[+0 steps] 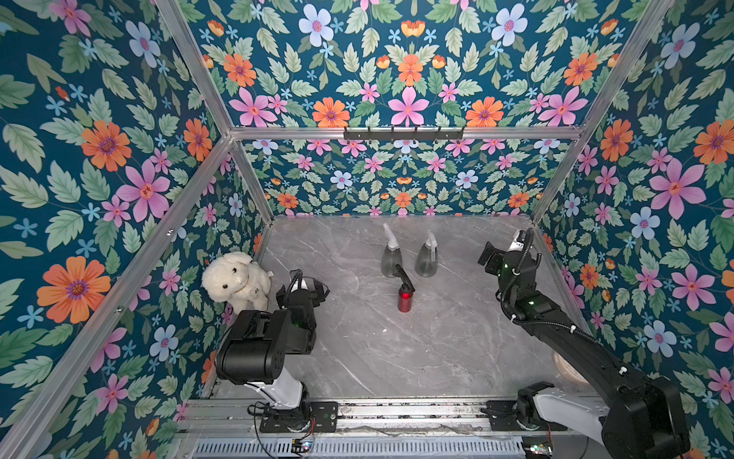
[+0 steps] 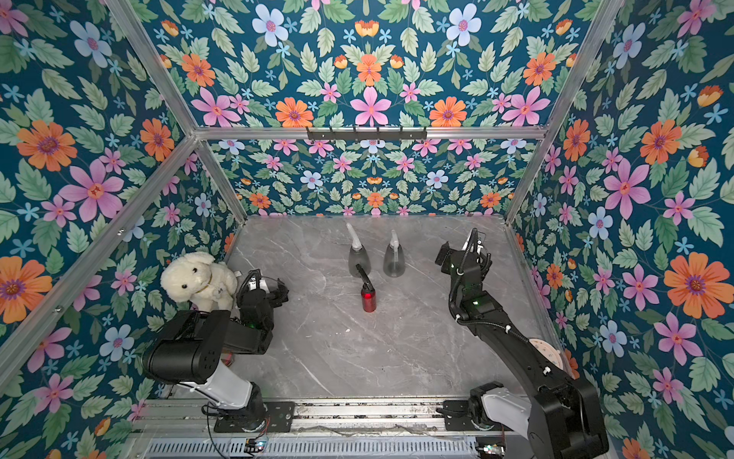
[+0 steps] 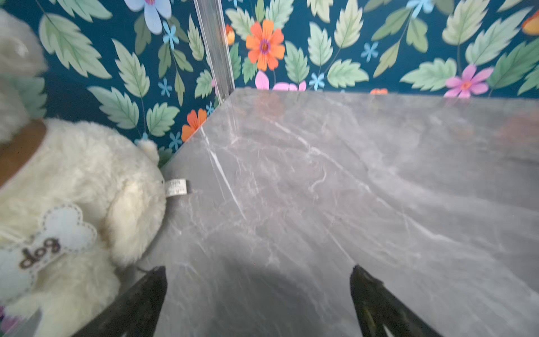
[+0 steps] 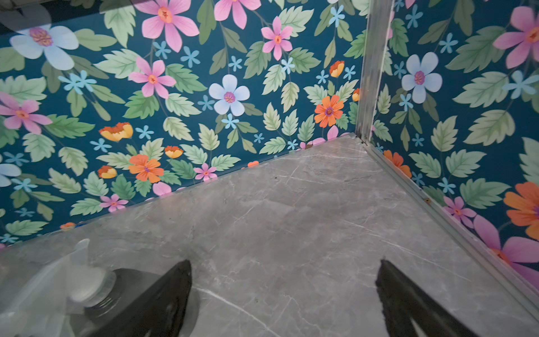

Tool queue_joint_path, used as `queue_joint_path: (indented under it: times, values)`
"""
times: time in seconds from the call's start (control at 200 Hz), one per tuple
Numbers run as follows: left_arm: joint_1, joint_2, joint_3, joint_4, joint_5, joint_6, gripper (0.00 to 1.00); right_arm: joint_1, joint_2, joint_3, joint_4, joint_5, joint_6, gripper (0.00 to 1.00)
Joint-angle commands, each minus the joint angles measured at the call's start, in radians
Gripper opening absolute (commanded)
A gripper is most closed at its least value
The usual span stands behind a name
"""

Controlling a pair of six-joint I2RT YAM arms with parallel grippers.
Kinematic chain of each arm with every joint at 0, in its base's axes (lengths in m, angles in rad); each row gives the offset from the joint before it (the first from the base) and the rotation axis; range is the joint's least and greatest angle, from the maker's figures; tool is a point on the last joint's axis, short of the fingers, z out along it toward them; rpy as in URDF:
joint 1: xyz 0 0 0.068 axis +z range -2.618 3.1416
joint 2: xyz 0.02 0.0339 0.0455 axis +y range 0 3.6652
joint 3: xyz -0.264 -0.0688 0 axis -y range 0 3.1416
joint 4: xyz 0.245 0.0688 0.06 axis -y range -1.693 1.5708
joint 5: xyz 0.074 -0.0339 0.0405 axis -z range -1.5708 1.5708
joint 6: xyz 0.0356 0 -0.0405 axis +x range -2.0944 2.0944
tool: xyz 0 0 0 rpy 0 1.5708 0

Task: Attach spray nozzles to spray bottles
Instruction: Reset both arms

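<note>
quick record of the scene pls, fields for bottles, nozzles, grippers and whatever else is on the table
grey bottles: two, upright, side by side near the back of the table
whitish nozzles: one on top of each grey bottle
red bottle: upright, in front of the grey pair
black nozzle: on top of the red bottle
left gripper: open, empty, beside the plush dog
right gripper: open, empty
loose nozzles: none seen
</note>
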Motion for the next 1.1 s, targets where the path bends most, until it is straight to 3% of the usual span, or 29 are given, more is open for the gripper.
queue_joint_path:
  times: [0.0, 0.145, 0.305, 0.355, 0.45, 0.645, 0.705, 0.845, 0.935, 0.985, 1.04, 1.095]
  values:
    - [0.005, -0.008, 0.001, 0.059, 0.036, -0.011, 1.0, -0.063, 0.008, -0.083, 0.165, -0.029, -0.121, 1.0]
    - [0.005, -0.005, -0.003, 0.07, 0.036, -0.01, 1.0, -0.16, 0.066, -0.216, 0.36, -0.073, -0.208, 1.0]
    - [0.005, -0.004, -0.003, 0.072, 0.036, -0.01, 1.0, -0.173, 0.176, -0.21, 0.318, -0.019, -0.26, 1.0]
    - [0.005, -0.004, -0.003, 0.073, 0.036, -0.01, 1.0, -0.178, 0.172, -0.176, 0.197, -0.034, -0.215, 0.99]
    - [0.005, -0.004, -0.003, 0.073, 0.037, -0.01, 1.0, -0.184, 0.195, -0.194, 0.214, -0.001, -0.175, 0.99]
    - [0.005, -0.004, -0.003, 0.072, 0.036, -0.01, 1.0, -0.19, 0.293, -0.35, 0.594, -0.093, -0.227, 1.0]
    - [0.005, -0.004, -0.003, 0.073, 0.036, -0.01, 1.0, -0.201, 0.268, -0.337, 0.504, -0.135, -0.203, 1.0]
    - [0.005, -0.004, -0.003, 0.073, 0.036, -0.01, 1.0, -0.243, 0.265, -0.361, 0.544, -0.236, -0.193, 1.0]
    - [0.005, -0.004, -0.003, 0.073, 0.036, -0.01, 1.0, -0.258, 0.288, -0.409, 0.637, -0.298, -0.195, 0.99]
    - [0.005, -0.004, -0.003, 0.072, 0.037, -0.01, 1.0, -0.269, 0.344, -0.449, 0.822, -0.284, -0.208, 1.0]
    - [0.005, -0.004, -0.003, 0.073, 0.036, -0.01, 1.0, -0.27, 0.294, -0.421, 0.653, -0.29, -0.175, 0.99]
    - [0.005, -0.004, -0.003, 0.074, 0.036, -0.01, 1.0, -0.275, 0.329, -0.441, 0.769, -0.291, -0.19, 1.0]
